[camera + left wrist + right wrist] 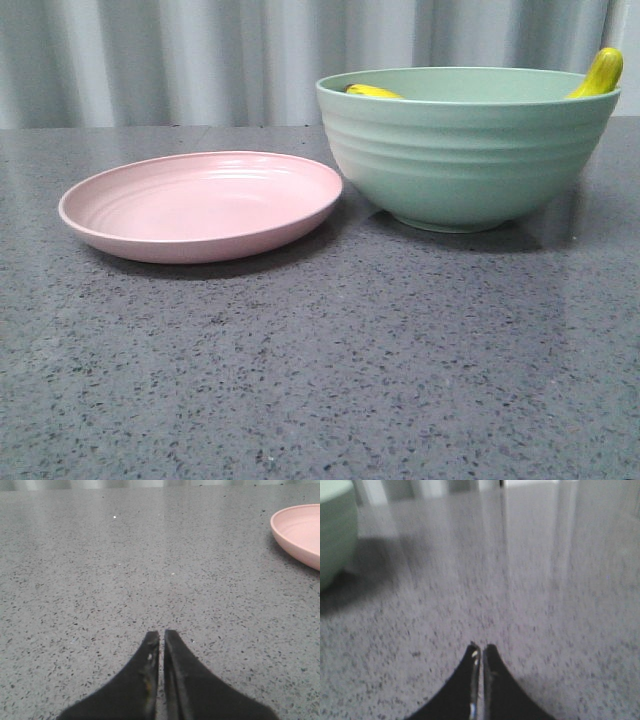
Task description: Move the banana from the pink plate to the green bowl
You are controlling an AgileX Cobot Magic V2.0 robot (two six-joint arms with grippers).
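The banana (603,72) lies inside the green bowl (465,150) at the right of the front view; only its two yellow ends show above the rim, one at the right and one at the left (372,91). The pink plate (200,205) sits empty to the left of the bowl and touches or nearly touches it. Neither arm shows in the front view. My left gripper (161,633) is shut and empty over bare table, with the plate's edge (299,535) off to one side. My right gripper (482,647) is shut and empty, with the bowl's wall (335,530) at the view's edge.
The grey speckled stone tabletop (330,380) stretches in front of the plate and bowl. A pale pleated curtain (200,60) hangs behind the table.
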